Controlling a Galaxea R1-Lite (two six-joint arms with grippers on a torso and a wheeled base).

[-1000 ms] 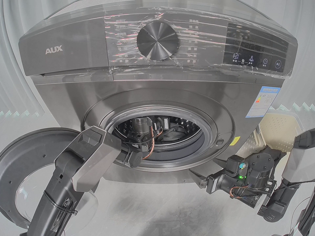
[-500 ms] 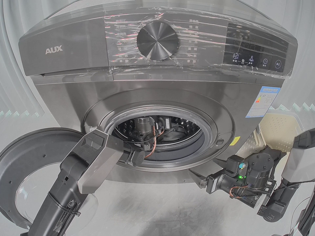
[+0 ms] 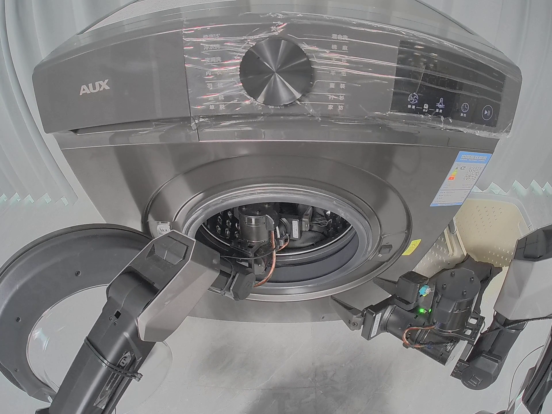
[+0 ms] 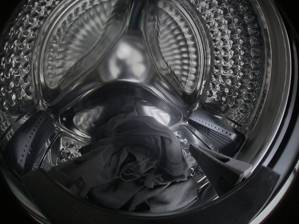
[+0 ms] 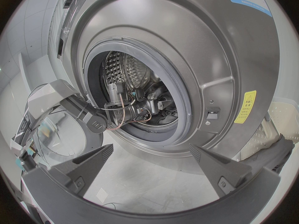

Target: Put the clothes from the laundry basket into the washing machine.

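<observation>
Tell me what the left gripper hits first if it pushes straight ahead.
Most likely the heap of dark clothes on the floor of the drum; the left gripper points at it. Depth is hard to judge.

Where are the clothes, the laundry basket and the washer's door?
clothes (image 4: 140, 159): left wrist view, middle of the dark heap.
laundry basket (image 3: 494, 228): head view, its holed cream wall.
door (image 3: 40, 277): head view, its grey frame.

soft, even white light fills the room in my head view, and the plastic wrap (image 3: 345, 87) on the washing machine (image 3: 115, 168) throws thin glare streaks. inside the drum (image 4: 230, 47) it is dim: bright glints on dimpled steel, clothes (image 4: 140, 159) nearly black. both wrist views bow at the edges, corners dark.
</observation>
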